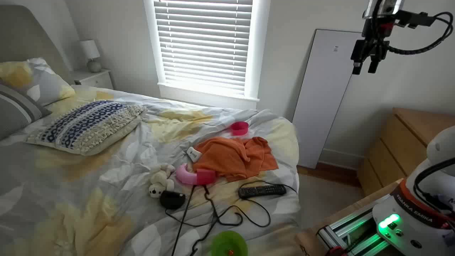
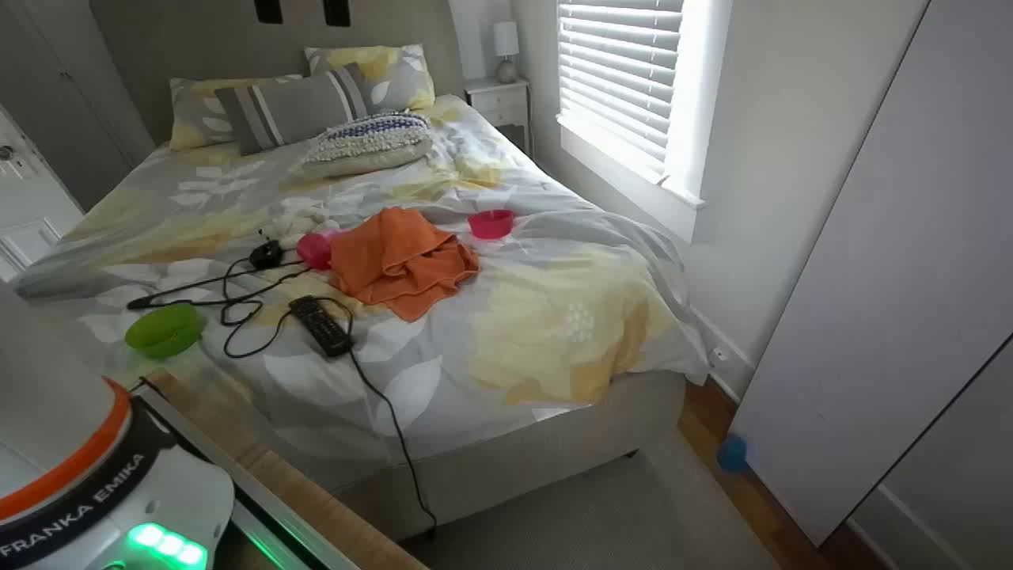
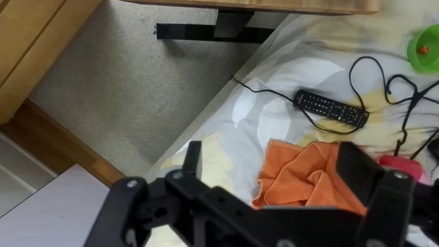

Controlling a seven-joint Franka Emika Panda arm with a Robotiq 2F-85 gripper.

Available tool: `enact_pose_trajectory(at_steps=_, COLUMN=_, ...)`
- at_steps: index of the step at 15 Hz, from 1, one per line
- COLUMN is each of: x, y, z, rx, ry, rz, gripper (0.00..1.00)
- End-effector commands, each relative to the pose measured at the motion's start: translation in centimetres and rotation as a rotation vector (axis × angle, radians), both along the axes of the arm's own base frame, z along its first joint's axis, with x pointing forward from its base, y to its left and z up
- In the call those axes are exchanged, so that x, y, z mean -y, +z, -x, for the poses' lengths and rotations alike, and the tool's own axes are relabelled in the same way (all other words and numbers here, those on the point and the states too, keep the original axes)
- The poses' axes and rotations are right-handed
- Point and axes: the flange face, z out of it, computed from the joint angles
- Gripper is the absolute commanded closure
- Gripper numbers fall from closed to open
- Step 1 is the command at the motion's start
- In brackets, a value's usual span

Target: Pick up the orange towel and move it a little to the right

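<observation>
The orange towel lies crumpled on the bed in an exterior view, and it also shows in an exterior view and the wrist view. My gripper is high in the air, well above and away from the towel. In an exterior view only its fingertips show at the top edge. In the wrist view the gripper has its two fingers wide apart with nothing between them. The towel shows far below, partly hidden by the right finger and gripper body.
Around the towel are a pink bowl, a pink curved toy, a white tag-like item, a remote and black cables. A plush toy and green bowl lie nearby. A panel leans on the wall.
</observation>
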Motion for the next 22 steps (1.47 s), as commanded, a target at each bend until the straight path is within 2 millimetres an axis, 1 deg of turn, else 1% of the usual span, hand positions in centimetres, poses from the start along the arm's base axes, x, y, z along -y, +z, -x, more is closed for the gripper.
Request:
enact_pose_trajectory(at_steps=1, x=0.0, y=0.1, z=0.0, rx=-0.001, ry=0.0, rz=0.0, gripper=0.0)
enact_pose_trajectory(at_steps=6, x=0.0, y=0.1, z=0.0, rx=-0.001, ry=0.0, rz=0.0, gripper=0.0)
enact_pose_trajectory(at_steps=8, x=-1.6, y=-0.3, z=-1.9, rx=0.042, ry=0.065, rz=0.011, gripper=0.0)
enact_pose_trajectory(at_steps=10, x=-4.7, y=-1.0, z=-3.9, rx=0.075, ry=0.132, rz=0.01, gripper=0.0)
enact_pose_trajectory(at_steps=12, x=-8.1, y=-2.1, z=-5.9, rx=0.116, ry=0.186, rz=0.024, gripper=0.0)
enact_pose_trajectory(at_steps=15, x=-12.7, y=-4.5, z=-9.5, rx=0.167, ry=0.249, rz=0.03, gripper=0.0)
enact_pose_trajectory(at_steps=17, x=-15.2, y=-6.5, z=-11.7, rx=0.184, ry=0.234, rz=0.006, gripper=0.0)
enact_pose_trajectory(at_steps=19, x=-17.3, y=-9.2, z=-14.0, rx=0.196, ry=0.191, rz=-0.022, gripper=0.0)
enact_pose_trajectory(at_steps=22, x=-19.5, y=-13.5, z=-17.0, rx=0.152, ry=0.124, rz=-0.072, gripper=0.0)
